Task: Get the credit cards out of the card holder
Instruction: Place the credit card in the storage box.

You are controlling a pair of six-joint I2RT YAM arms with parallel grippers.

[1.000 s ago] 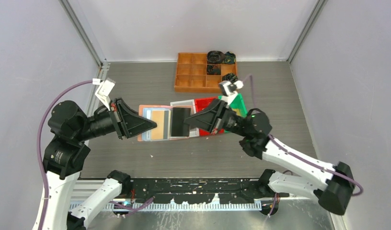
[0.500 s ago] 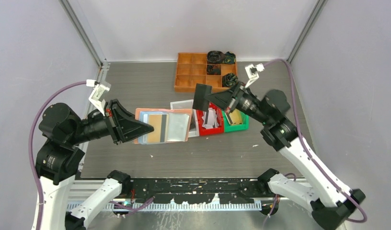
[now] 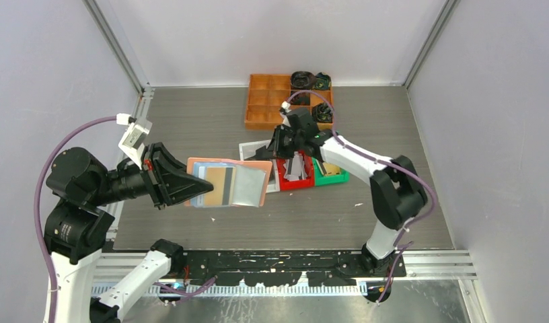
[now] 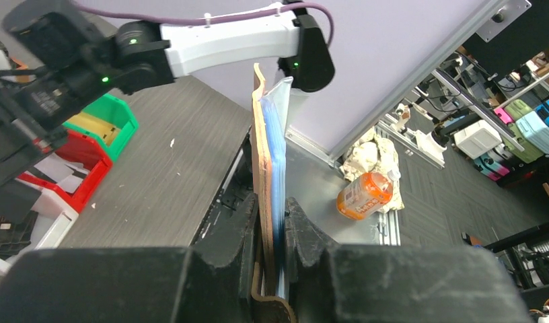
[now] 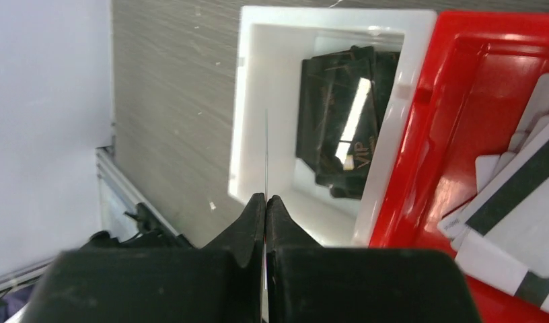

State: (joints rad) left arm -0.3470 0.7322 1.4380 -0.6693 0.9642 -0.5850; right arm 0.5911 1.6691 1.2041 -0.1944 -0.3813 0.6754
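Note:
My left gripper (image 3: 208, 182) is shut on the left end of the salmon-pink card holder (image 3: 248, 176) and holds it open above the table. A gold card with a black stripe (image 3: 222, 186) shows in its pale blue pockets. In the left wrist view the card holder (image 4: 260, 155) stands edge-on between the jaws of the left gripper (image 4: 268, 212). My right gripper (image 3: 276, 147) is shut on a dark credit card (image 3: 262, 151) over the white bin (image 3: 249, 146). That card is a thin edge-on line (image 5: 266, 155) rising from the right gripper (image 5: 266, 202).
A black card (image 5: 342, 128) lies in the white bin (image 5: 248, 101). The red bin (image 3: 295, 176) holds several white striped cards (image 5: 514, 222), with a green bin (image 3: 331, 176) to its right. An orange compartment tray (image 3: 268, 101) stands at the back.
My right gripper pulled the dark card out of the holder, swung down and back, and now hangs over the white bin. The left gripper drew the holder slightly nearer and leftward.

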